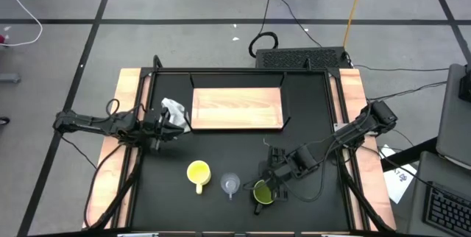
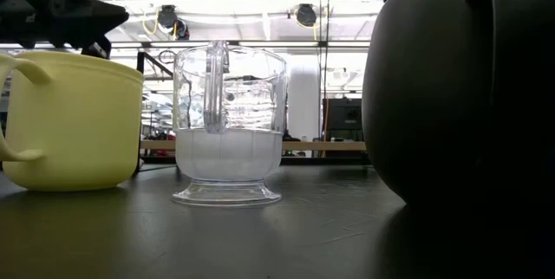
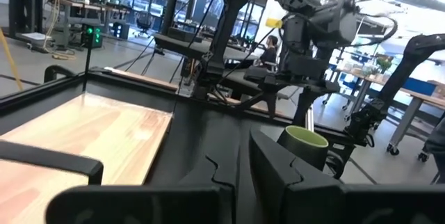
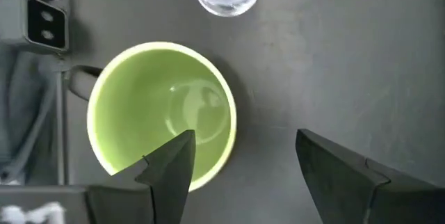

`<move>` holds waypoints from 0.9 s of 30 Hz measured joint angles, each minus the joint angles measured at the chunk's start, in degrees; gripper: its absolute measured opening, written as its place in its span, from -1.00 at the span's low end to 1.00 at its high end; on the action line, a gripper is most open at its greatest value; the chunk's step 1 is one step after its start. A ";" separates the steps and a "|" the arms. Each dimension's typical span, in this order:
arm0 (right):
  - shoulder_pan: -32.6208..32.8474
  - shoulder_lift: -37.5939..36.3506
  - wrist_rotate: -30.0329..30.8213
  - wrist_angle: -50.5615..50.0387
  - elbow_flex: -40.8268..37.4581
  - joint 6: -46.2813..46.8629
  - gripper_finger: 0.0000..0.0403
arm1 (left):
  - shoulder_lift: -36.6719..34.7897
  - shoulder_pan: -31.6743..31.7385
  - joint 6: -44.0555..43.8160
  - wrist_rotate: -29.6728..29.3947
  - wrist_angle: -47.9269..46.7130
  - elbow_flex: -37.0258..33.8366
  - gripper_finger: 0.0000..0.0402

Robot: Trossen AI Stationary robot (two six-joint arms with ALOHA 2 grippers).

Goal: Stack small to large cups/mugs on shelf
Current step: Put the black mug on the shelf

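Black bench (image 1: 221,156), three cups in a row at the near edge: yellow mug (image 1: 198,172), glass cup (image 1: 231,184), green mug (image 1: 263,192). Right hand (image 4: 240,161) hovers wide open over the green mug, one finger above its rim, holding nothing. Looks like the grasp step; next, lower and close on the wall. Left hand (image 1: 163,125) waits nearly closed, empty, by the cloth (image 1: 175,110). Shelf (image 1: 238,108) lies farther back, bare.

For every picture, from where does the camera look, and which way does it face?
High: above the table, looking down; both arms, shelf, yellow mug.
Low: table height, looking across; yellow mug, glass cup.
Left wrist: past the shut left gripper toward the other arm.
Right wrist: looking down; open right gripper, one finger above the green mug.
Shared: right wrist and low views both show the glass cup.
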 joint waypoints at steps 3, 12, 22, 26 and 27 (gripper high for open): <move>0.00 0.00 -0.39 1.39 0.00 -0.03 0.21 | 0.00 0.00 0.00 0.00 -0.04 0.00 -0.84; -0.13 0.00 0.11 1.24 0.00 -0.36 0.20 | 0.00 0.02 -0.09 0.00 -0.16 0.00 -0.84; -0.15 0.28 0.28 4.12 -4.79 -0.55 0.20 | 0.00 0.01 -1.25 0.00 -0.12 0.00 -0.84; -0.47 0.26 0.30 7.01 -6.25 -0.52 0.20 | 0.00 0.00 -1.25 0.00 -0.10 0.00 -0.84; -0.56 0.26 0.32 7.44 -6.59 -0.54 0.20 | 0.00 0.01 -1.25 0.00 -0.10 0.00 -0.84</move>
